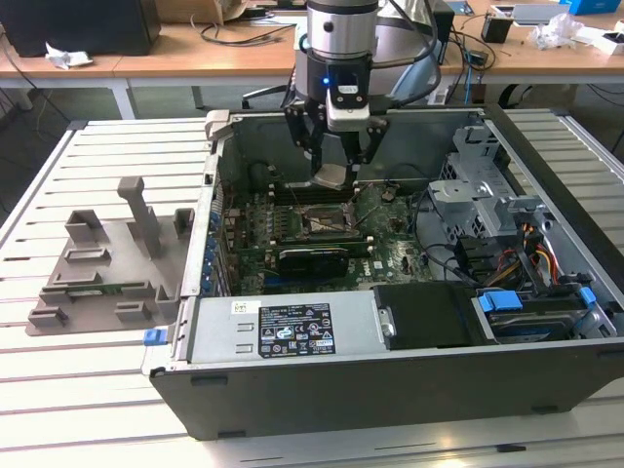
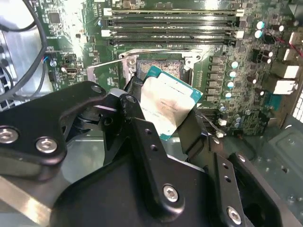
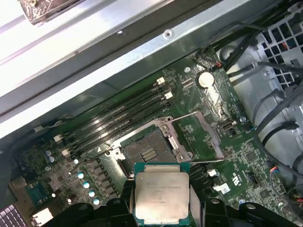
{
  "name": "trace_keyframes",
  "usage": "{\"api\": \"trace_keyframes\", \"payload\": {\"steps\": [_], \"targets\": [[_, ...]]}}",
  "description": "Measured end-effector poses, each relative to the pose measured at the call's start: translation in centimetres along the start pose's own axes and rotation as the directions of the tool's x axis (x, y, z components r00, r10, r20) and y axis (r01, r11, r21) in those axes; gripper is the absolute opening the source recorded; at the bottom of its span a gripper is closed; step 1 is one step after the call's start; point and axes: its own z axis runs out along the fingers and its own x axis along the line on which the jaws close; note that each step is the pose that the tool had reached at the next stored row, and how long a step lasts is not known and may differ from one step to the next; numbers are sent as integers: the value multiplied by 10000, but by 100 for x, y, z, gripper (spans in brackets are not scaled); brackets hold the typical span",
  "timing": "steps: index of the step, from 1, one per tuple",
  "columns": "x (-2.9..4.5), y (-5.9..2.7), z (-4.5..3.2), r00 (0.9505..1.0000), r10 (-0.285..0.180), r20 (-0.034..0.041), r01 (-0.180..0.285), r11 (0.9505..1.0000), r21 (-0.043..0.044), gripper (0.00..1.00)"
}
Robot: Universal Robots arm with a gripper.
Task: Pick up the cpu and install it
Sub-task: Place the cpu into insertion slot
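Quick status from my end. My 2 fingers (image 2: 189, 130) are closed on the cpu (image 2: 170, 104), 1 on each of 2 opposite edges, with the silver lid facing the wrist cameras. So I'd call the pickup done.

The chip hangs in the air just above the socket (image 3: 147, 151), inside the open computer case (image 1: 390, 390). In the exterior view it sits over the socket and a touch toward the far wall of the case, not touching the board. In the second wrist view it looks turned a bit against the socket's square, but that could just be the camera angle, so I can't say for sure.

The socket itself is bare: you can see the dark pin field. Its metal frame (image 3: 199, 137) is swung open beside it, so nothing is seated or locked down yet. The memory slots (image 3: 118, 118) run just beside the socket on its far side.

The grey tray (image 1: 97, 263) sits on the counter (image 1: 97, 409), outside the case and well apart from the socket.

My read: grab and carry are done, and the install itself isn't. The chip isn't in the socket and the frame isn't closed.
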Motion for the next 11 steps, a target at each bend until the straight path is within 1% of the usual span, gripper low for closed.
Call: {"api": "trace_keyframes", "payload": {"steps": [2,3,5,6,8,11], "targets": [[0,0,0,9997,245,-11,-245,9997,8,55],[0,0,0,9990,443,-20,-442,9990,15,55],[0,0,0,9978,666,-30,-666,9978,22,55],[0,0,1,9963,858,-39,-858,9963,28,55],[0,0,1,9945,1044,-47,-1044,9945,35,55],[0,0,1,9899,1418,-62,-1417,9899,48,55]]}}
